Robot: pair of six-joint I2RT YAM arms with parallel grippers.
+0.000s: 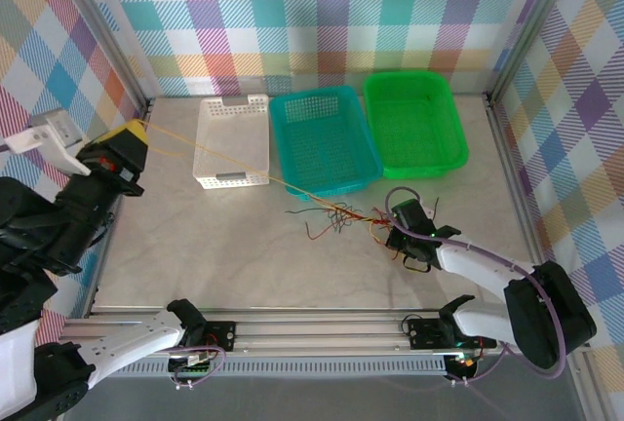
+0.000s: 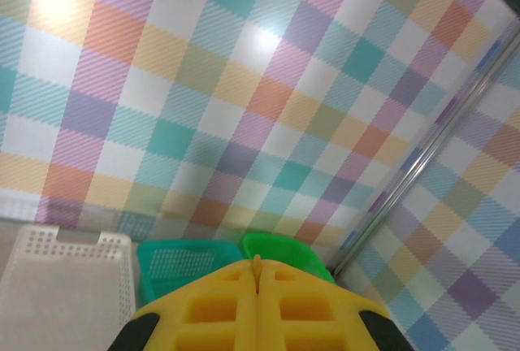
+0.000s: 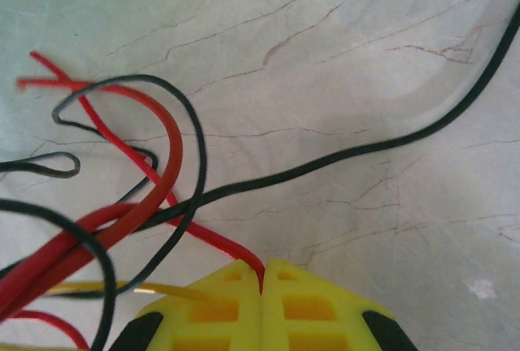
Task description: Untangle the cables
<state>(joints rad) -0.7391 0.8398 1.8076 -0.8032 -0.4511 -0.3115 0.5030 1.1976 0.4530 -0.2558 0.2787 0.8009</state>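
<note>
Tangle gripped at both ends — both claws closed
The cables (image 1: 331, 216) are bunched on the table (image 1: 214, 246) before the teal basket (image 1: 322, 143); a red cable (image 3: 240, 253) is pinched in the right gripper (image 3: 262, 274) — a yellow cable (image 1: 214, 160) is stretched taut to the clamped left gripper (image 1: 136, 131), raised far left.

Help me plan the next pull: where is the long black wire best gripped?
Probably grip the long black wire on its lone stretch lying flat on the table, clear of the red wires. Come straight down, jaws across it; nothing crosses it there.
</note>
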